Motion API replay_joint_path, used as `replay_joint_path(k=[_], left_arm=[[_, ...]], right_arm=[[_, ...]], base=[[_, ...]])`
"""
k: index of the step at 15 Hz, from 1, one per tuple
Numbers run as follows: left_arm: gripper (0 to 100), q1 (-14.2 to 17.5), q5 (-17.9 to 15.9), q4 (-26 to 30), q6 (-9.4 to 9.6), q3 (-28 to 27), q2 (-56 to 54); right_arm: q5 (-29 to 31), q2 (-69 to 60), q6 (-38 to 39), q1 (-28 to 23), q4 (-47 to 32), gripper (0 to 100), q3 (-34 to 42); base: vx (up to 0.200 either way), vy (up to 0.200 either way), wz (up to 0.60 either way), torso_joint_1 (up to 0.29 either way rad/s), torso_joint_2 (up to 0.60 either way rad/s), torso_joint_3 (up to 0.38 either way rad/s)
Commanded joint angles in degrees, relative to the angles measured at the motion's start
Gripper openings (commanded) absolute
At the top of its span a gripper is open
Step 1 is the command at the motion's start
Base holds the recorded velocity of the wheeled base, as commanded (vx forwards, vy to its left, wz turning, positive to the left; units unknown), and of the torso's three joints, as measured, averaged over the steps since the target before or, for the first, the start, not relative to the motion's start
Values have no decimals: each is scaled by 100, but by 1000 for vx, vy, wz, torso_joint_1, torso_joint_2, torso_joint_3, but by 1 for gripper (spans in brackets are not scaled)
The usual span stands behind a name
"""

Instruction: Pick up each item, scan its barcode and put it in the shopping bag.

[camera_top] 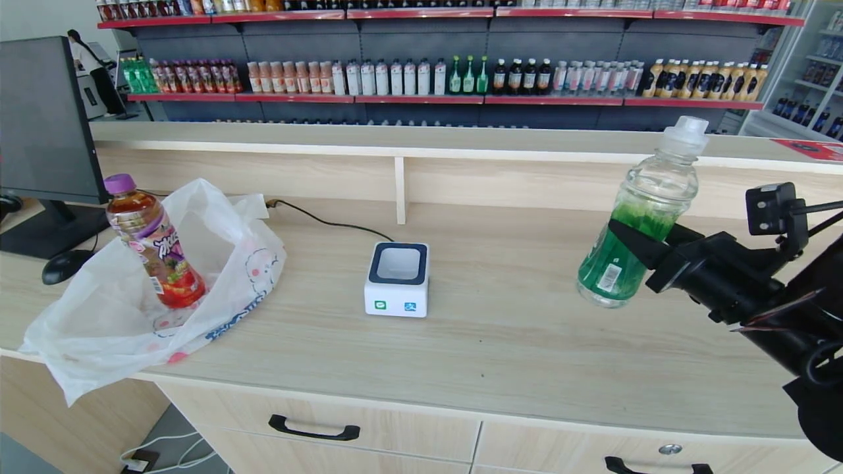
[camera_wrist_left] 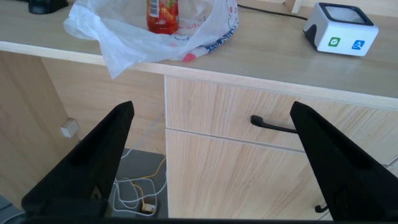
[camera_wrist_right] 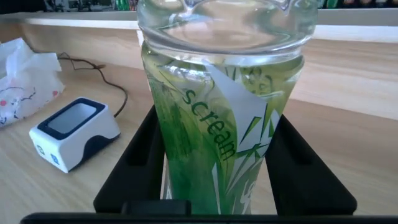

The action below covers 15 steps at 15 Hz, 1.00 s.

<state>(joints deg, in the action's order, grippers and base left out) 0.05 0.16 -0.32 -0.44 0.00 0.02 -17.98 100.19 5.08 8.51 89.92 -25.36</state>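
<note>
At the left end of the light wooden counter point(camera_top: 514, 342), a white crumpled plastic shopping bag point(camera_top: 112, 316) lay open, with a red-drink bottle with a purple cap point(camera_top: 155, 247) standing inside it. The left gripper point(camera_wrist_left: 211, 109) hung below the counter's front edge, facing the drawer fronts. Its jaws were spread wide and held nothing. Near the counter's middle sat the small white scanner box with a dark-rimmed window point(camera_top: 397, 280), well apart from the bag. Toward the right end, the right gripper point(camera_top: 632, 247) had its jaws closed around the midsection of a clear plastic bottle with a green label and white cap point(camera_top: 655, 187), one finger on each side. The bottle's long axis tilted, with the cap leaning up and to the right, and its base appeared to be just off the counter. The scanner lay to the left of the held bottle, so the right arm was the nearer one. A white barcode patch low on the label faced forward, not down at the scanner window.
</note>
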Motion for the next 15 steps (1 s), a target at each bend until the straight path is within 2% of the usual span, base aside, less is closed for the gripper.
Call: replay_joint_path(k=[1,4,7,8,11,12,13,15], left_arm=[[100,4,2,-3,0,0,6],[100,4,2,-3,0,0,-2],[100,4,2,-3,0,0,-2],[100,4,2,-3,0,0,6],[100,-5,2,-3,9,0,6],[100,-5,2,-3,9,0,-2],[100,4,2,-3,9,0,-2],[100,-5,2,-3,9,0,-2]], right_arm=[[5,-518,89,529,8,0,198],[5,-896,168,933,8,0,417],[5,-1186,248,1672,8,0,391],[5,-1362,379,2102,8,0,461],[14,-1635,555,2392,8,0,751],[14,-1705,546,2586,8,0,848],[14,-1793,564,3060,8,0,945],[14,-1793,775,3236,8,0,901]], base=[[0,0,0,0,0,0],[0,0,0,0,0,0],[0,0,0,0,0,0],[0,0,0,0,0,0],[0,0,0,0,0,0],[0,0,0,0,0,0],[0,0,0,0,0,0],[0,0,0,0,0,0]])
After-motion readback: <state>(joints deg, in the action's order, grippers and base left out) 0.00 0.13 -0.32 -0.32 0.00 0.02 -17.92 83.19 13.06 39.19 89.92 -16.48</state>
